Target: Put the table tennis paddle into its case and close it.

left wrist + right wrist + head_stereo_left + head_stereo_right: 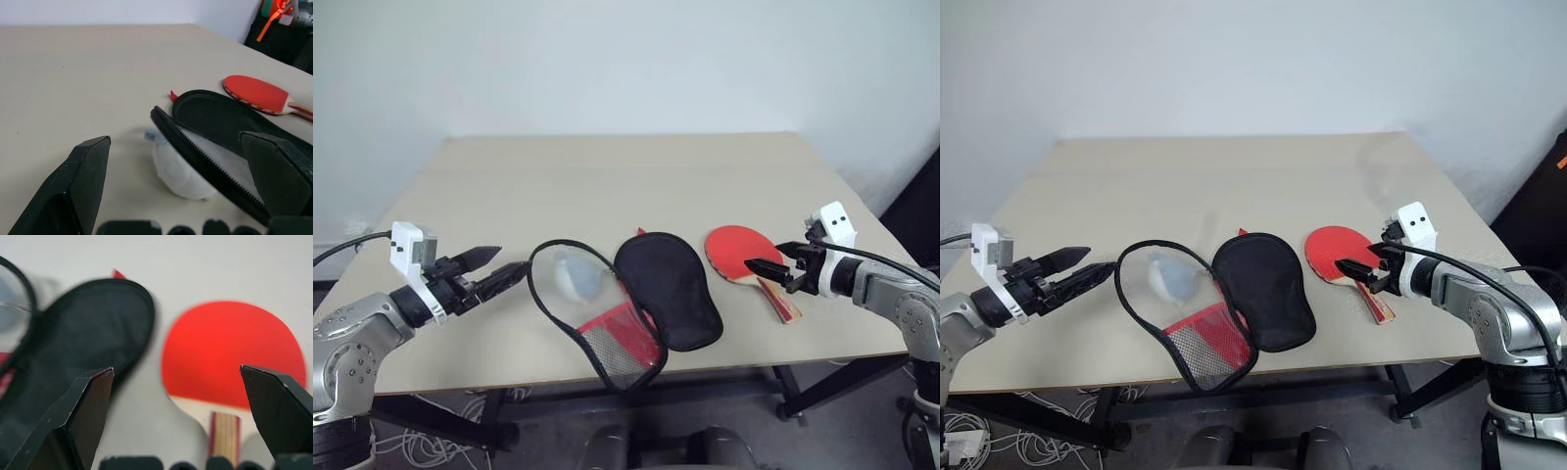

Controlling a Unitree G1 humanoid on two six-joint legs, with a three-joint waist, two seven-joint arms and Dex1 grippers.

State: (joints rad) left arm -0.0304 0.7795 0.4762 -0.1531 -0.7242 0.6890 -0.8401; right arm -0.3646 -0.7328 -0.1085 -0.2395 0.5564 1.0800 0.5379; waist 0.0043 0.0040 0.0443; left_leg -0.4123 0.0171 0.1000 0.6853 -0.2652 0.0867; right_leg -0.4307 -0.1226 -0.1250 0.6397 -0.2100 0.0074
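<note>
Nearest of all, both grippers hang above the near edge of the beige table (636,166), each with its black fingers spread wide and nothing between them. The left gripper (493,266) points in from the left at the case (668,289); the right gripper (773,266) hovers over the table tennis paddle (740,253) on the right.

The case lies unzipped and folded open at the middle near edge. Its black fabric half lies flat on the right, and its red and mesh front half (619,343) is on the left, the zip edging standing up in a loop. The paddle rests red face up just to the right of the black half, close but apart, its wooden handle (781,299) pointing toward the near right.

The step in hand looks like the pickup of the paddle. It would go best with the right fingers closing across the handle, since the blade is flat on the table and hard to get under. The head can then be slid left onto the black half.

One thing stands in the way: a small bluish-white plastic wrapper (178,169) lies inside the zip loop, and it could get trapped when the front half is folded over.
</note>
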